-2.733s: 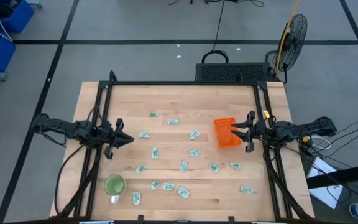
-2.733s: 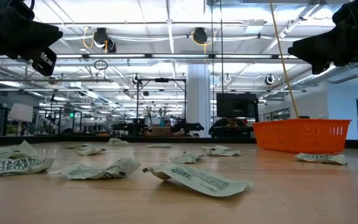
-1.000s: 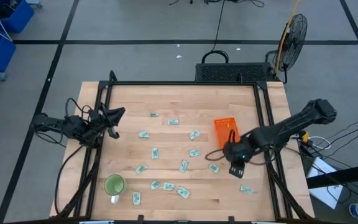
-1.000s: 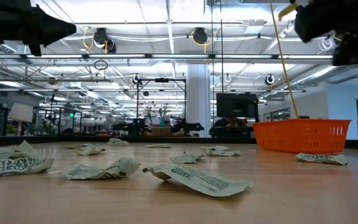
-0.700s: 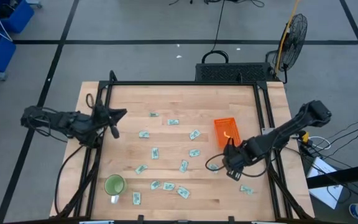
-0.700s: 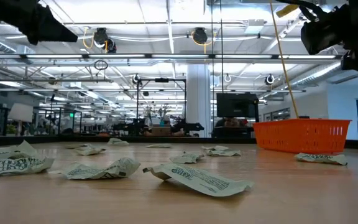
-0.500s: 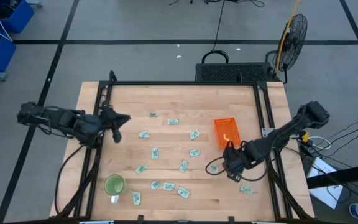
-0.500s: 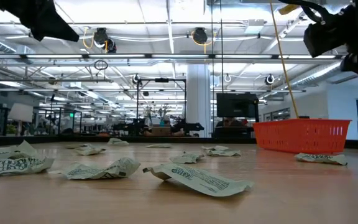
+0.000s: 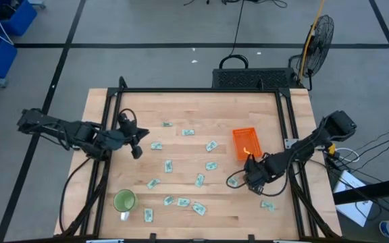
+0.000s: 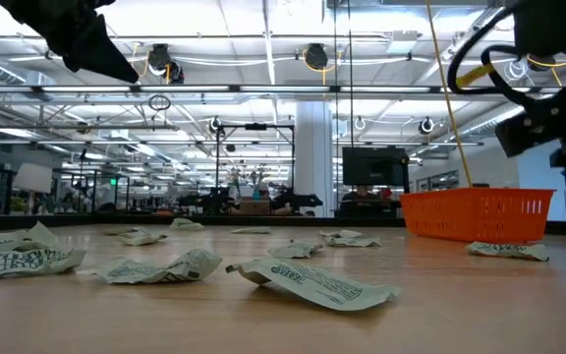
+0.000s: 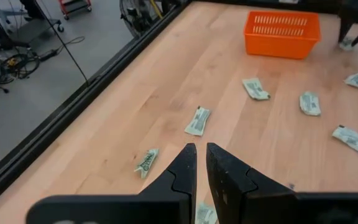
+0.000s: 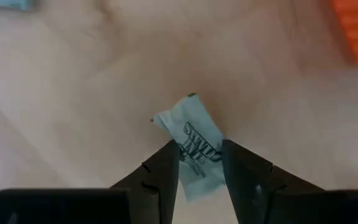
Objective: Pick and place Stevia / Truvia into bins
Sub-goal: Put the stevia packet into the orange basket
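Observation:
Several pale green and white sachets (image 9: 181, 201) lie flat and scattered on the wooden table. The orange tray (image 9: 246, 144) stands right of the middle. My right gripper (image 12: 199, 155) is open and points down near the tray's near side. Its fingers stand on either side of one sachet (image 12: 194, 146) that lies on the wood. I cannot tell whether they touch it. My left gripper (image 11: 197, 158) is shut. It hovers over the left part of the table (image 9: 138, 146), beside a sachet (image 9: 156, 145).
A round green cup (image 9: 124, 200) stands near the table's near left corner. A black frame (image 9: 201, 91) runs along the table's far and side edges. More sachets lie between the two arms (image 11: 197, 120) (image 11: 253, 88). Bare wood lies along the far edge.
My right gripper has come down and a little toward the near edge, away from the tray, and now stands low over a sachet. My left gripper has swung toward the table's far side, and its arm has turned in over the table. No sachet has moved.

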Robot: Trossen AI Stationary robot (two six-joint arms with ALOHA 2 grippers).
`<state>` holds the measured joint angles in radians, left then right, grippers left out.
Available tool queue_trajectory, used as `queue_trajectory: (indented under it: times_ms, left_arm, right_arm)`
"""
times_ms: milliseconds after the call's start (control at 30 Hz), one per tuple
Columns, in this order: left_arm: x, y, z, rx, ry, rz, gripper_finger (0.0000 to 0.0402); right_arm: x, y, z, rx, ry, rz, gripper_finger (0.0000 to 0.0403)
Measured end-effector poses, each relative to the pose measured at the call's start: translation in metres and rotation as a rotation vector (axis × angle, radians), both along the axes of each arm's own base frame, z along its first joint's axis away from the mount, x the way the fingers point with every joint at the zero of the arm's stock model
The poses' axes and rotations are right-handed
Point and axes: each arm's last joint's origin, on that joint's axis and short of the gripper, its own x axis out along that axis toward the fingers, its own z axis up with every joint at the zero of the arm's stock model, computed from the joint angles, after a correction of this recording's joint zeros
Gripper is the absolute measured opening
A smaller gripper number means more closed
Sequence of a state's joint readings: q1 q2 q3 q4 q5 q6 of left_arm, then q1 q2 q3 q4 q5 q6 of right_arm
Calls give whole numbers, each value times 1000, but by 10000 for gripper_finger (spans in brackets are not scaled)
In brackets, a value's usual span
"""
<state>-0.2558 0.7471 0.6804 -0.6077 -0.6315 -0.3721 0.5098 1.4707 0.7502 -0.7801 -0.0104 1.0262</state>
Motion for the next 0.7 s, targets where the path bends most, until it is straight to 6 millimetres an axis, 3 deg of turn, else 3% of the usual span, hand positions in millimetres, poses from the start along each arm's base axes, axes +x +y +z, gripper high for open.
queue_trajectory:
  times_ms: [167, 333, 400, 500, 700]
  left_arm:
    - [2, 0, 3, -3, -39, -5, 44]
    - [2, 0, 3, 6, -35, -12, 44]
    - [2, 0, 4, 7, -35, -12, 44]
    - [2, 0, 4, 9, -34, -14, 44]
    - [2, 0, 4, 14, -35, -9, 44]
  right_arm:
    - [-10, -5, -14, 19, 8, -19, 108]
    - [-10, -4, -11, 38, -32, 12, 44]
    - [-8, -4, -5, 49, -78, 16, 15]
    - [-8, -4, 7, 77, -132, 15, 12]
    - [2, -1, 54, 119, -382, 83, 4]
